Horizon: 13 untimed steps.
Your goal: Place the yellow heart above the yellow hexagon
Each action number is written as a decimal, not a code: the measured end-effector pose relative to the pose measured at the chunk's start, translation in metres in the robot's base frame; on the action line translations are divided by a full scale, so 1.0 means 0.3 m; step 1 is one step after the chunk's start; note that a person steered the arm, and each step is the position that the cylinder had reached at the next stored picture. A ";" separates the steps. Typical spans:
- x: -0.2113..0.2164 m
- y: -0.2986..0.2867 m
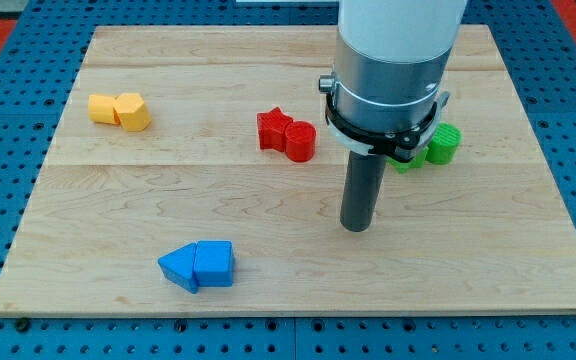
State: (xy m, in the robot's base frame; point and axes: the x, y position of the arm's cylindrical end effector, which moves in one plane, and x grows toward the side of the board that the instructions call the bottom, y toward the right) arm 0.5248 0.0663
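Two yellow blocks touch each other at the board's upper left. The left one looks like the yellow heart (103, 107). The right one looks like the yellow hexagon (134, 112), level with the heart. My tip (356, 227) rests on the board right of centre, far to the right of and below both yellow blocks. It touches no block.
A red star (273, 130) and a red cylinder (301, 141) touch near the centre, up and left of my tip. Two green blocks (443, 144) sit at the right, partly hidden behind the arm. Two touching blue blocks (199, 266) lie at the lower left. The wooden board (508, 280) ends close to the frame's bottom.
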 end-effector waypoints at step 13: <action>-0.211 -0.425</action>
State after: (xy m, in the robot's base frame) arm 0.4614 -0.0613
